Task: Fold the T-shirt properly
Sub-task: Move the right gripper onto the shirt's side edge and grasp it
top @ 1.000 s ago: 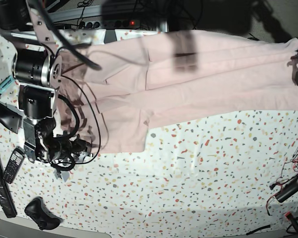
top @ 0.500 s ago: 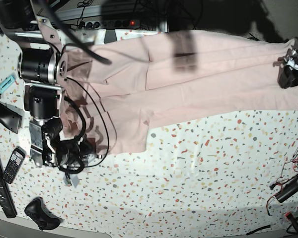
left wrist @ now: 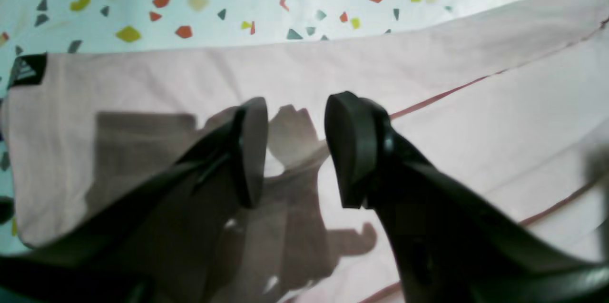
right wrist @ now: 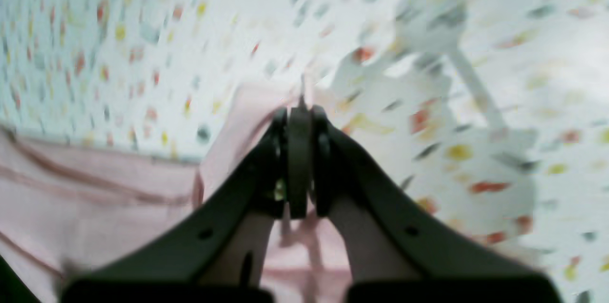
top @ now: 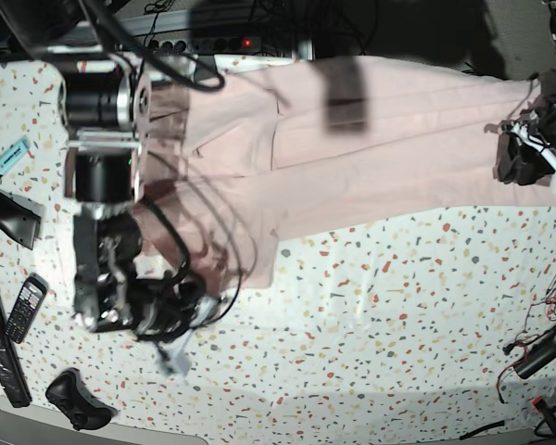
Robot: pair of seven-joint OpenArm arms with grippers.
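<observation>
Right wrist view shows the right gripper (right wrist: 299, 170) pinched tight on the pink T-shirt (right wrist: 119, 198) edge, while the left gripper (left wrist: 295, 151) hovers part open, holding nothing.

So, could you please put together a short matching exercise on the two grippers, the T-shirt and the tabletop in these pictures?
Column one:
1. left gripper
2. right gripper
3. T-shirt
4. tabletop

Column two:
a. white, speckled with coloured flecks
b. jaws apart, above pink cloth
c. pale pink, spread out across the table
d. jaws closed on a bit of pink cloth

Pairs: 1-b, 2-d, 3-c, 4-a
</observation>
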